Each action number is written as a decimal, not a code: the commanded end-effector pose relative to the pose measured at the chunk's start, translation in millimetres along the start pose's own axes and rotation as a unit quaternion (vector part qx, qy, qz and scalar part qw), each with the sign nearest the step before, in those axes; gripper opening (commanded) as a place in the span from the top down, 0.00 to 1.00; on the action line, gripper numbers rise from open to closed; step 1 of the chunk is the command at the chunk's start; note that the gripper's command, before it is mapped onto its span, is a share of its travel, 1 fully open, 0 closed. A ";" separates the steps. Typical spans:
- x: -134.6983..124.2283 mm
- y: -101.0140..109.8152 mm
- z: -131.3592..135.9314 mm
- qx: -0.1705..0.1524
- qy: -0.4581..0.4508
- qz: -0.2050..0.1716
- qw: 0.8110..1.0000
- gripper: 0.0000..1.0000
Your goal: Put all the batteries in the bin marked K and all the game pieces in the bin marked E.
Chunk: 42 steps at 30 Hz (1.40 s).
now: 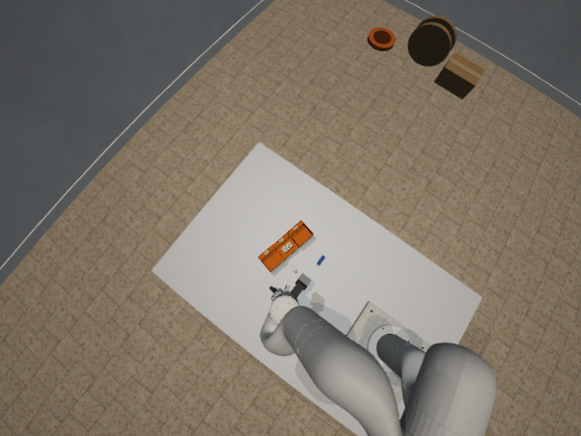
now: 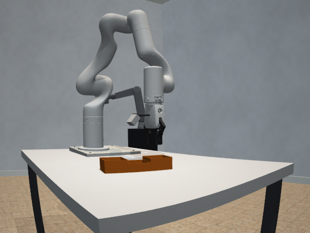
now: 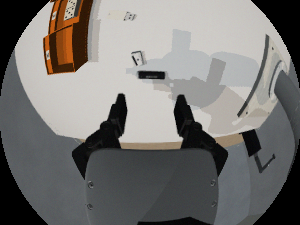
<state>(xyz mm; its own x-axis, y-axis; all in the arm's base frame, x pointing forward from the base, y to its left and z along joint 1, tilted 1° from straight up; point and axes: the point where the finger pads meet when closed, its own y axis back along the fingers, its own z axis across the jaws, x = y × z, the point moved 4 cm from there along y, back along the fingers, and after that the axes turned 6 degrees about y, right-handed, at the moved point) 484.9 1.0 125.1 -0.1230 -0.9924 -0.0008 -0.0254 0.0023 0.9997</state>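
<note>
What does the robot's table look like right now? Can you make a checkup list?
Surface: white table, arm base plate bolted on.
Job's things: three orange bins in a row; middle one holds a white dotted piece. Small blue item, small white item and a dark flat item lie on the table.
Clutter: nothing seen.
Gripper: gripper open, holding nothing, above the table.
Cables: nothing seen.
Surroundings: tiled floor, orange ring, barrel, cardboard box.
</note>
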 end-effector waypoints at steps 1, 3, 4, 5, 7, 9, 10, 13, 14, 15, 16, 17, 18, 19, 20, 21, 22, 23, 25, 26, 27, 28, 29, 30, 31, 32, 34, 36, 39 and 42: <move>0.1 0.6 -0.9 0.001 0.000 0.000 1.000 0.29; 0.1 0.6 -0.9 0.001 0.000 0.000 1.000 0.29; 0.2 0.6 -0.9 0.001 0.000 0.000 1.000 0.29; 0.2 0.6 -0.9 0.001 0.000 0.000 1.000 0.29; 0.1 0.6 -0.9 0.001 0.000 0.000 1.000 0.29; 0.1 0.6 -0.9 0.001 0.000 0.000 1.000 0.29; 0.2 -3.3 -0.9 0.001 0.000 0.000 1.000 0.29; 0.3 -15.4 -0.9 0.001 0.000 0.000 1.000 0.29; 0.3 -19.4 -0.8 0.001 0.000 0.000 1.000 0.29; 0.3 -23.4 -0.8 0.001 0.000 0.000 1.000 0.29; 0.3 -27.4 -0.9 0.001 0.000 0.000 1.000 0.29; 0.3 -31.4 -0.9 0.001 0.000 0.000 1.000 0.29; 0.3 -35.4 -1.0 0.001 0.000 0.000 1.000 0.29; 0.3 -39.4 -1.1 0.001 0.000 0.000 1.000 0.29; 0.3 -43.4 -1.1 0.001 0.000 0.000 1.000 0.29; 0.3 -47.4 -1.2 0.001 0.000 0.000 1.000 0.29; 0.3 -51.4 -1.2 0.001 0.000 0.000 1.000 0.29; 0.3 -55.4 -1.3 0.001 0.000 0.000 1.000 0.29; 0.3 -55.4 -1.3 0.001 0.000 0.000 1.000 0.29; 0.3 -59.4 -1.3 0.001 0.000 0.000 1.000 0.29; 0.3 -61.6 -1.4 0.001 0.000 0.000 1.000 0.29; 0.3 -61.6 -1.5 0.001 0.000 0.000 1.000 0.29; 0.3 -61.5 -1.4 0.001 0.000 0.000 1.000 0.29; 0.3 -61.6 -1.4 0.001 0.000 0.000 1.000 0.29; 0.3 -62.9 -1.4 0.001 0.000 0.000 1.000 0.29; 0.3 -64.2 -1.4 0.001 0.000 0.000 1.000 0.29; 0.3 -66.9 -1.3 0.001 0.000 0.000 1.000 0.29; 0.3 -69.6 -1.2 0.001 0.000 0.000 1.000 0.29; 0.3 -73.6 -1.1 0.001 0.000 0.000 1.000 0.29; 0.3 -73.5 -1.0 0.001 0.000 0.000 1.000 0.29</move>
<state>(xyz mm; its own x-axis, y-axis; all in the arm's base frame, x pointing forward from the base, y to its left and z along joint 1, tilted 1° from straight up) 486.7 0.4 51.3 -0.1230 -0.9924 -0.0008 -0.0249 0.0023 0.9997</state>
